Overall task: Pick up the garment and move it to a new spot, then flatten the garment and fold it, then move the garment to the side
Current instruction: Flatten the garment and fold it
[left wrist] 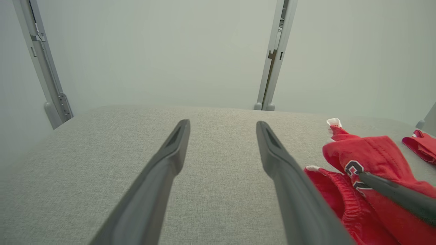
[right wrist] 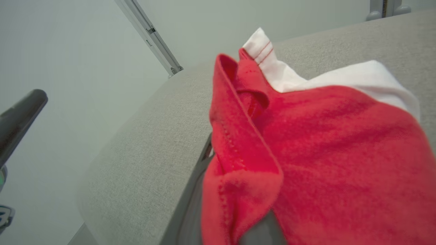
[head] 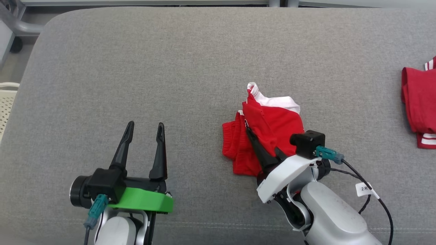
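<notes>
The garment [head: 272,124] is a bunched red piece with a white band and black print, lying right of centre on the grey padded table [head: 170,68]. My right gripper [head: 255,139] is shut on its near fold, and red cloth drapes over the dark fingers [right wrist: 192,211]. The right wrist view shows the garment [right wrist: 323,143] close up, its white edge sticking up. My left gripper [head: 145,126] stands open over bare table at the lower left, well apart from the cloth. In the left wrist view the garment [left wrist: 368,153] lies to the right of the open left gripper [left wrist: 223,126].
A second red garment [head: 420,102] with white stripes lies at the table's right edge. A white slatted basket [head: 6,102] sits past the left edge. Grey metal posts [left wrist: 276,54] stand behind the table's far side.
</notes>
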